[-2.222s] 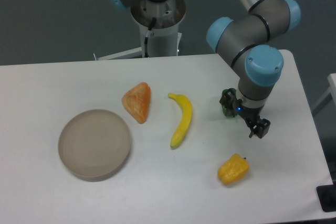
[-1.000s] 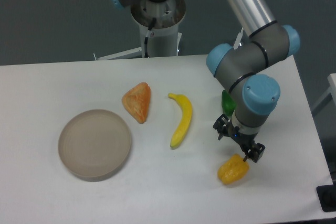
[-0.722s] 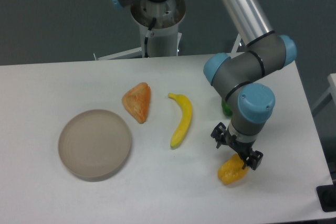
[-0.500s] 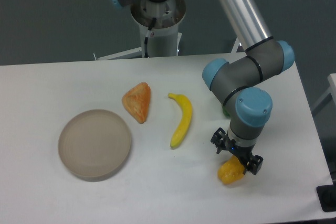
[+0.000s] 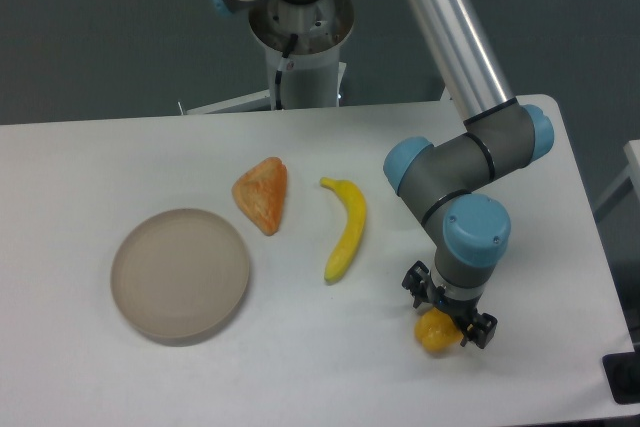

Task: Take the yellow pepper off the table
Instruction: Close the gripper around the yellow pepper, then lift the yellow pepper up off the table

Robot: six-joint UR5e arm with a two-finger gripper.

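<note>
The yellow pepper (image 5: 433, 335) lies on the white table (image 5: 120, 157) near the front right, and only its lower left part shows below the wrist. My gripper (image 5: 448, 309) is down over it, pointing at the table. It is open, with one dark finger at the pepper's upper left and the other at its lower right. The arm covers the pepper's top, so I cannot tell whether the fingers touch it.
A long yellow banana (image 5: 347, 227) lies left of the arm. An orange wedge (image 5: 263, 193) lies further left. A round beige plate (image 5: 180, 273) sits at the front left. The robot base (image 5: 300, 37) stands behind the table. The table's right edge is close to the arm.
The arm has swung toward the front and lowered. The open gripper went from beside and above the pepper to down around it. The pepper has not moved.
</note>
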